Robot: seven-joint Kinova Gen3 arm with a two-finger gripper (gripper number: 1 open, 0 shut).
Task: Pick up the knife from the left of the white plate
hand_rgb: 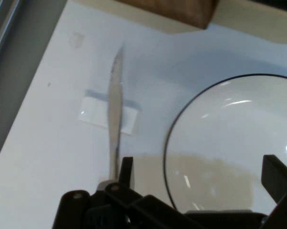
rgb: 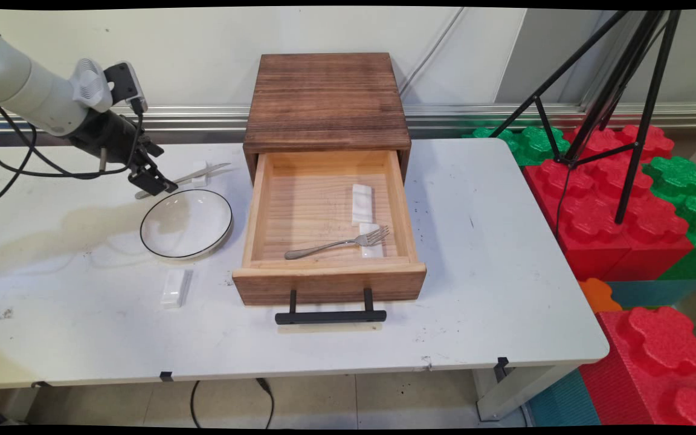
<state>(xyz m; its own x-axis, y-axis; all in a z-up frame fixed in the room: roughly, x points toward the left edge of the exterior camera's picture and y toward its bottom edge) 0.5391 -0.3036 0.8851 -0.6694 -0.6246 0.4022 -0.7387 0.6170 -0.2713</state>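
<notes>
claw (hand_rgb: 198, 176) hangs w/ fingers (hand_rgb: 126, 169) wide apart, gripping nothing, low over plate (rgb: 186, 223) rim. knife (hand_rgb: 115, 102) lies just beyond its one finger, blade across small white rest (rgb: 199, 173), not lifted. farther off to the side, wooden box drawer (rgb: 328, 211) stands open w/ fork (rgb: 337, 243) and two rests inside. a spare rest (rgb: 174, 287) lies on table (rgb: 493, 254) past the plate.

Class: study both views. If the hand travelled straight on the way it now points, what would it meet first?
Probably the knife handle under one finger and the plate rim under the other. The open hand straddles both; depth is unclear.
</notes>
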